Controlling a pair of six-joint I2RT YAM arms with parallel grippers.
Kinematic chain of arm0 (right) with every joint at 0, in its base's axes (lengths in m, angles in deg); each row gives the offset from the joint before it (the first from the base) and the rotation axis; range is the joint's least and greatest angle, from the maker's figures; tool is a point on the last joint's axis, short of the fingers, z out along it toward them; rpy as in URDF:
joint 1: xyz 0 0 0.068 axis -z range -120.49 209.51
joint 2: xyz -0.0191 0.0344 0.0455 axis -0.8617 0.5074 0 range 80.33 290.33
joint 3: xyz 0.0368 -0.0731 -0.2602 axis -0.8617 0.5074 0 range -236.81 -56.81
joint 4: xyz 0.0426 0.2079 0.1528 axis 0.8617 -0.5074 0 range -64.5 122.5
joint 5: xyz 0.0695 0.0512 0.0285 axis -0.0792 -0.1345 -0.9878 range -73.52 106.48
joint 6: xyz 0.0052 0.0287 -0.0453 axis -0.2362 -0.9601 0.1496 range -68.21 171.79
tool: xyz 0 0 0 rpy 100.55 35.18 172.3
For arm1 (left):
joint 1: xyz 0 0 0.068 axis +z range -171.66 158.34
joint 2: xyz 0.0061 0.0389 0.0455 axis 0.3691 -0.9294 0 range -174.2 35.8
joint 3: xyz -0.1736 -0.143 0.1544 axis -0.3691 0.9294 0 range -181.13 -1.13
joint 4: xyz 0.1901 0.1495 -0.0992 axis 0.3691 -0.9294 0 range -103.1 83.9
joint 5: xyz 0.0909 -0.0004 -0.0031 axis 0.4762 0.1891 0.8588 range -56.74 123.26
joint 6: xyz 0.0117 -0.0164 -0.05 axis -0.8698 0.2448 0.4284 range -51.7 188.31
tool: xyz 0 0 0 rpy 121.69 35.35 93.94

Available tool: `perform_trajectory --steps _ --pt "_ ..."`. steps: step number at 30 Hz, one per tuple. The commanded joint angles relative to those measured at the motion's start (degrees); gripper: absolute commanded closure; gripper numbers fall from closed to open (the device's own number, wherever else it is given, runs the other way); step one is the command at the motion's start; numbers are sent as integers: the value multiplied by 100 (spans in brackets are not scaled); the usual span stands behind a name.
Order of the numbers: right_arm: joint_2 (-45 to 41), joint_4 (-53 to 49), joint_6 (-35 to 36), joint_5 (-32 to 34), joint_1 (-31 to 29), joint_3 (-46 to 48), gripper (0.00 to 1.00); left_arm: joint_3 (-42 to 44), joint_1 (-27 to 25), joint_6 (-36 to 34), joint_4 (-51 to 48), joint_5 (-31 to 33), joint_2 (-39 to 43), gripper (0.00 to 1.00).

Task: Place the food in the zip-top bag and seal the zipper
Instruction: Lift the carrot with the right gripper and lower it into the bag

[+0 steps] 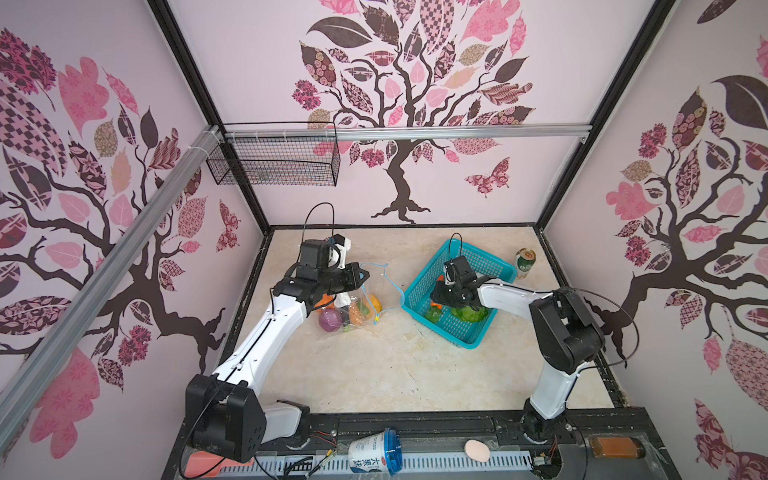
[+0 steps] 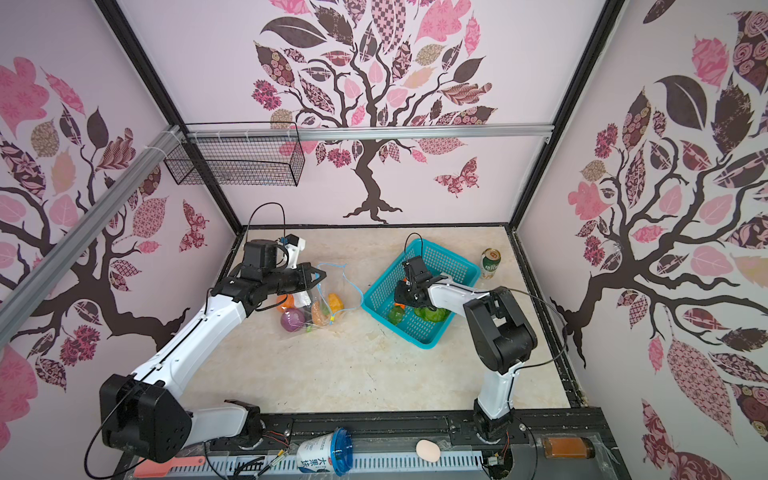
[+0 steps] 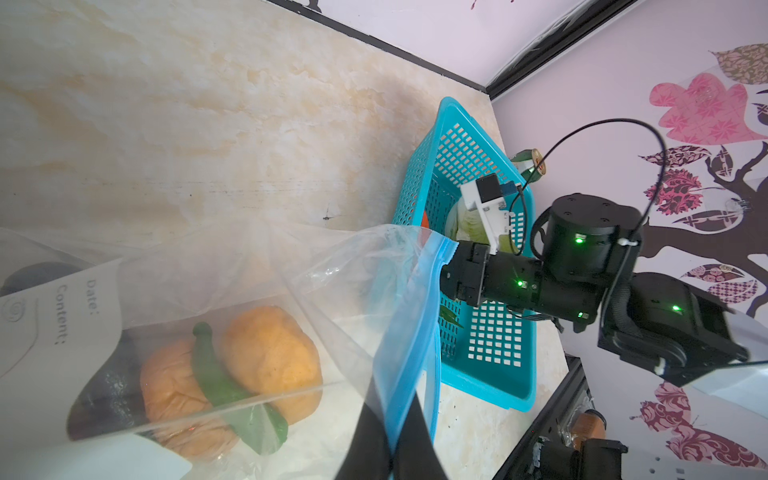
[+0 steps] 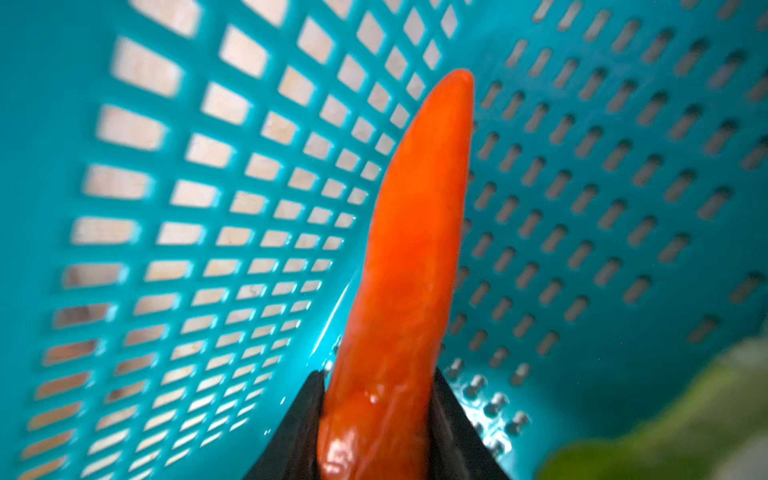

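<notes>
Carrot (image 4: 411,249), seemingly stiff and slick, we pinch near its thick end with our right end effector (image 4: 378,376); our left end effector (image 3: 392,415) clamps the zipper (image 3: 415,332).

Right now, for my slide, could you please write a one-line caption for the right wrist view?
Right end effector grips an orange carrot inside the teal mesh basket.

Left arm (image 1: 266,332) reaches forward, angled inward; left gripper (image 3: 392,415) is clamped shut on the zipper (image 3: 415,332). Right arm (image 1: 511,293) folds at the elbow (forearm toward centre), wrist pitched down; right gripper (image 4: 378,399) pinches the carrot (image 4: 419,228).
</notes>
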Motion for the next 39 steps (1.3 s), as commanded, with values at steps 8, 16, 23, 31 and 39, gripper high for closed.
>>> perform_trajectory --steps 8,16,23,31,39 --pt "-1608 363 296 -1084 80 76 77 81 15 -45 55 -38 127 100" --pt "-2009 1013 203 -1552 -219 -91 77 85 17 -33 57 -60 155 100" --pt "-1698 970 755 -1788 -1097 -496 78 88 17 -31 57 -94 168 100" --pt "-1218 543 1064 -2511 -1681 -904 78 67 21 -45 49 -82 147 100" --pt "-856 -64 1164 -2315 -1824 -1088 77 56 18 -66 20 -86 181 100"
